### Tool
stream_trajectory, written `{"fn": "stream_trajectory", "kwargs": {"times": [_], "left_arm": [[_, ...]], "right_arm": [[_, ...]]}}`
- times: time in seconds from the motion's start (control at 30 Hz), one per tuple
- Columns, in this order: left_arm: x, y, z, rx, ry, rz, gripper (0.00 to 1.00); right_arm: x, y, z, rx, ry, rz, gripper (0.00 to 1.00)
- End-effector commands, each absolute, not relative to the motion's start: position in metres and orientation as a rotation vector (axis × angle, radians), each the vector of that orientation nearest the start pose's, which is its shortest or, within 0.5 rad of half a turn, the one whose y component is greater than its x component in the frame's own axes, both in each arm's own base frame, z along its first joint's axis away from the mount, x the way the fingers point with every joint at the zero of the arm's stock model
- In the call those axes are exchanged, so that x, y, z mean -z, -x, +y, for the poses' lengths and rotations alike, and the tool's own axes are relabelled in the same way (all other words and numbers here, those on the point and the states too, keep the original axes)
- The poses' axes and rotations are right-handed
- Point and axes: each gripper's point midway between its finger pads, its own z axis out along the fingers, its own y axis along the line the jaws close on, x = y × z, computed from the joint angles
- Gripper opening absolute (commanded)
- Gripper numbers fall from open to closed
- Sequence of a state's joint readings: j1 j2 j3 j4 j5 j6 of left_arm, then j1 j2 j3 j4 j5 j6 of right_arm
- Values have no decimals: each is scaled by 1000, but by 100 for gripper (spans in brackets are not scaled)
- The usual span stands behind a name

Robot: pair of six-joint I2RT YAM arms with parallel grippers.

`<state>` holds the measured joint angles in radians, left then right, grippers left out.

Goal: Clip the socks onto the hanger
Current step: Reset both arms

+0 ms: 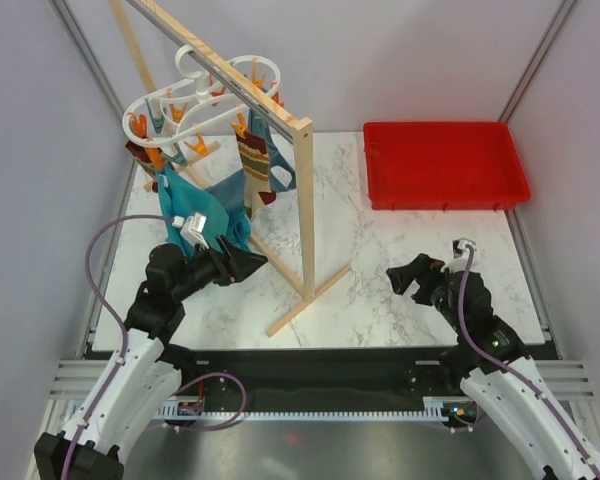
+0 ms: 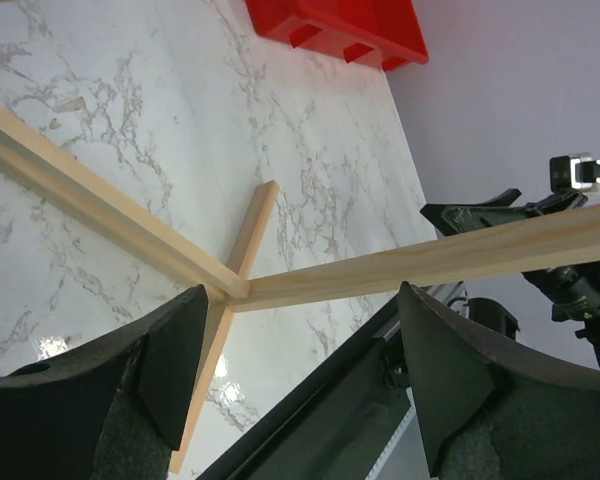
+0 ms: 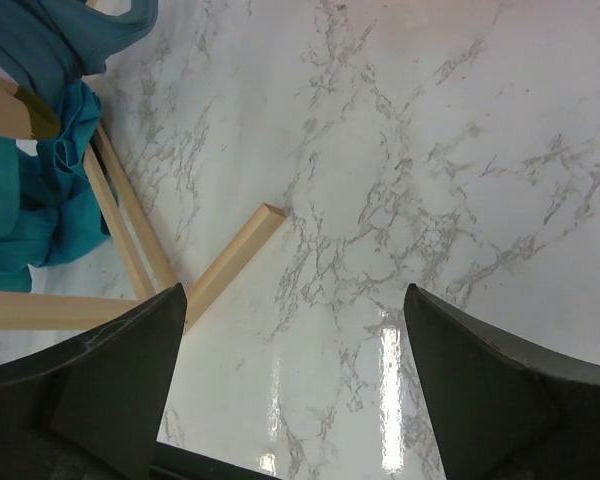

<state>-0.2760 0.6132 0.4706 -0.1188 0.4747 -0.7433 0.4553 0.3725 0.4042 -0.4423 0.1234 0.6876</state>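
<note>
A white marble-patterned tabletop [image 1: 400, 240] carries a tall wooden rack [image 1: 305, 200] on the left half, with a sloping top rail and a crossed foot. A red tray [image 1: 445, 203] sits at the far right. From the rack's rail hangs the hanger [image 1: 140, 103] – white plastic, built of several looping rings under a hook, with many small orange clips [image 1: 263, 70] dangling from it. Teal cloths [image 1: 185, 195] hang beneath it, draping down toward the tabletop.

The socks hang from the hanger's clips among the cloths. One [image 1: 252, 160] hangs near the rack's upright post and shows horizontal bands of brown, tan, cream and dark green. The other [image 1: 140, 155] hangs at the left edge of the hanger and looks dark brown; its stripes are too small to make out.

The left gripper [image 1: 255, 265] is low by the bottom of the teal cloths, pointing right toward the rack's foot, its jaws apart with nothing between them. The right gripper [image 1: 405, 278] is above bare tabletop right of the rack – jaws spread wide, holding nothing.
</note>
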Motion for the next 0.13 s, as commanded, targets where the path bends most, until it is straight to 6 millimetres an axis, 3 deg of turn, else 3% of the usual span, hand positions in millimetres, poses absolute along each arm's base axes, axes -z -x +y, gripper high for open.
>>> {"fn": "stream_trajectory", "kwargs": {"times": [0.0, 0.1], "left_arm": [[-223, -207, -183, 1250, 19, 1866, 83], [-220, -193, -189, 1333, -25, 1824, 84]], "right_arm": [[-136, -200, 112, -704, -385, 1992, 98], [-126, -193, 119, -781, -390, 1983, 98]]}}
